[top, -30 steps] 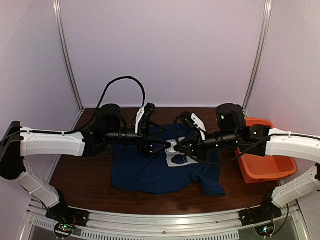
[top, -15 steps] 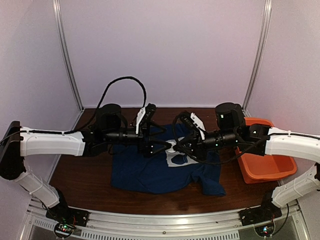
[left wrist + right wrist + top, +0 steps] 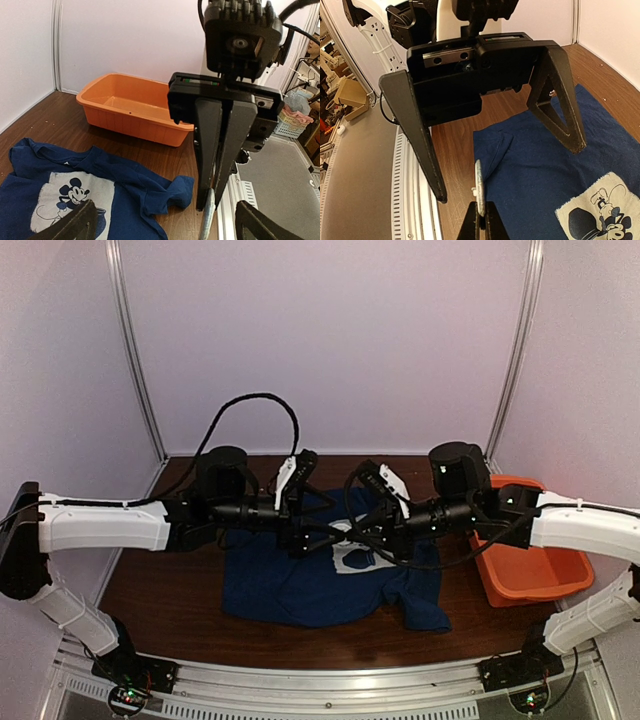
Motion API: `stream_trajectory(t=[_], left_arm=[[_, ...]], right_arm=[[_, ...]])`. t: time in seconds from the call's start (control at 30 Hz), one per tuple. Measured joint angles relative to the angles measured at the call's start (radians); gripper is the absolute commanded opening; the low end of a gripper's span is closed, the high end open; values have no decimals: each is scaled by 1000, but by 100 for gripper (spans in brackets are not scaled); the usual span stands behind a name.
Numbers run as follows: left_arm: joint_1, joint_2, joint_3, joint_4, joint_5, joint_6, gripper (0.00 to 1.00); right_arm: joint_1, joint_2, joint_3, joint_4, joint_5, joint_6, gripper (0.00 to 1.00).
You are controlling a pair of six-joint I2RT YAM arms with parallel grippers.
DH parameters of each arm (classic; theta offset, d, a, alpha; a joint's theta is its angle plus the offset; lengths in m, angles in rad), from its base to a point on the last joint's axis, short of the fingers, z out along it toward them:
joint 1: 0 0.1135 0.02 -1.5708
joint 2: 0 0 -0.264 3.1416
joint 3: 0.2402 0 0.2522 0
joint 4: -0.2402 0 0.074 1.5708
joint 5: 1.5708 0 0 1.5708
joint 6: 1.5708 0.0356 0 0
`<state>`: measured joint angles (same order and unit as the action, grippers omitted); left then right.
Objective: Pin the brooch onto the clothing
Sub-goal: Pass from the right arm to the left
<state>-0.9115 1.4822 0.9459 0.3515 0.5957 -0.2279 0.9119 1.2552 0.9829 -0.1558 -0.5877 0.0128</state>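
Left claw (image 3: 325,528) spread fully wide, gripping nothing, pointing at my right one. The brooch (image 3: 479,187) sits edge-on in line with that gap, pinched at the tips of my right claw (image 3: 481,216), which is clamped tight on it. Both are above the navy T-shirt (image 3: 290,585) lying on the bench (image 3: 160,600). Orange tub (image 3: 530,575) far right.

I've got an orange rectangular plastic tub (image 3: 530,580) on the right edge of the dark brown wooden worktop (image 3: 160,600) — nearer the back corner than the front. Two silvery metal posts (image 3: 135,350) rise from the back corners, with pale walls (image 3: 320,340) behind.
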Motion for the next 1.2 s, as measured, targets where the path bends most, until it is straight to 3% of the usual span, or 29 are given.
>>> stream_trajectory(t=[0.47, 1.2], left_arm=[[0, 18, 31, -45, 29, 25, 97], [-5, 27, 89, -158, 44, 100, 72]], right_arm=[[0, 16, 3, -16, -9, -29, 0], [0, -42, 6, -56, 33, -76, 0]])
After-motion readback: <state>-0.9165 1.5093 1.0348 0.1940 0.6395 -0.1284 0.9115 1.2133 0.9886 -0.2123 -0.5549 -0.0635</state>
